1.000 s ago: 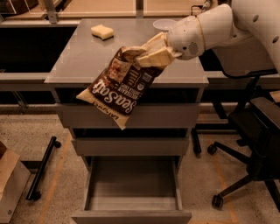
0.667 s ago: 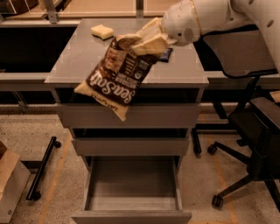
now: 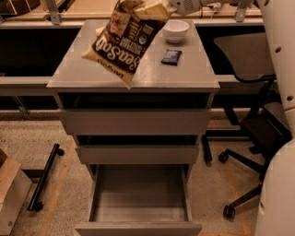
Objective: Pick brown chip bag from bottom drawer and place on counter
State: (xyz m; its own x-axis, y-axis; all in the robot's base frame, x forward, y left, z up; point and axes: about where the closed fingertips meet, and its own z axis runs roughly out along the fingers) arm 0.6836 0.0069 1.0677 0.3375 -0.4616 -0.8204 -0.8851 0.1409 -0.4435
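The brown chip bag (image 3: 120, 42), dark brown with cream ends and white "Sea Salt" lettering, hangs tilted above the counter (image 3: 83, 73), its lower corner over the counter's front middle. My gripper (image 3: 148, 10) is shut on the bag's top end at the upper middle of the view, above the counter's far part. The bottom drawer (image 3: 138, 193) stands pulled open below, its grey tray empty.
A white bowl (image 3: 175, 31) and a small dark packet (image 3: 171, 56) sit on the counter's right half. The two upper drawers (image 3: 133, 120) are slightly open. An office chair (image 3: 251, 124) stands at the right. A cardboard box (image 3: 10, 193) and a wheeled bar (image 3: 44, 177) lie on the floor at left.
My gripper has carried the bag up and back over the counter. My arm has moved out of the way, so the bowl and dark packet show now.
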